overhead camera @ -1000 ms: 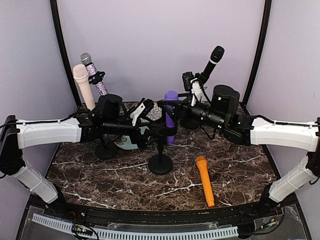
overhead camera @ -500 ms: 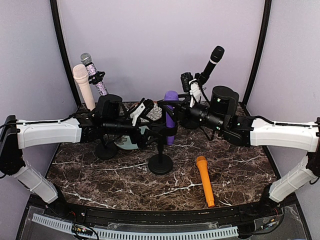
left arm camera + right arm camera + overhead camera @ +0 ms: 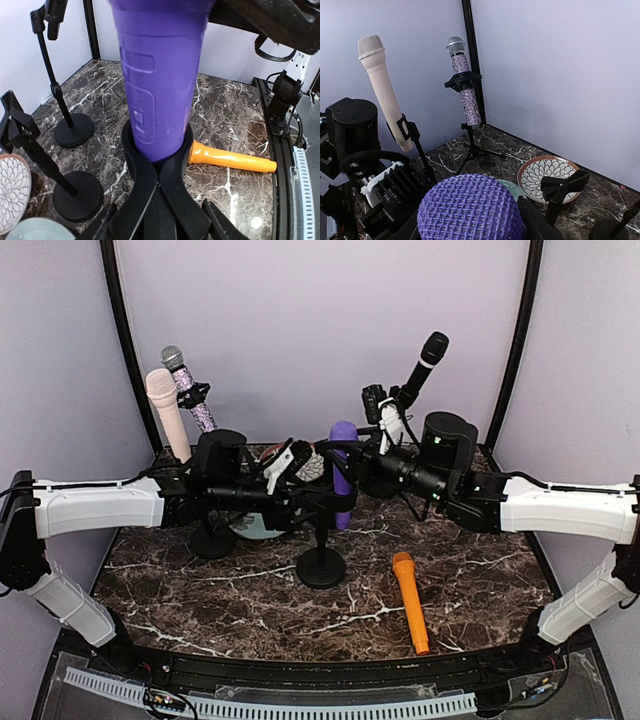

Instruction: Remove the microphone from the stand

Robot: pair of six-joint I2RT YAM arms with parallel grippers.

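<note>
The purple microphone (image 3: 342, 472) is pictured upright at the centre of the worktop (image 3: 230, 600). Its tapered body is seated in the black clip (image 3: 157, 165) of the stand (image 3: 321, 562), and it has not yet been lifted out. Its mesh head is gripped between the fingers of the right tool (image 3: 470, 225). The left tool (image 3: 160, 227) is set around the clip's rear handles, beside the body; whether it is clamped there or merely beside it cannot be told. The grasp is judged made, with the upward pull left to do. An orange microphone (image 3: 411, 602) is seen lying loose, near and right.
</note>
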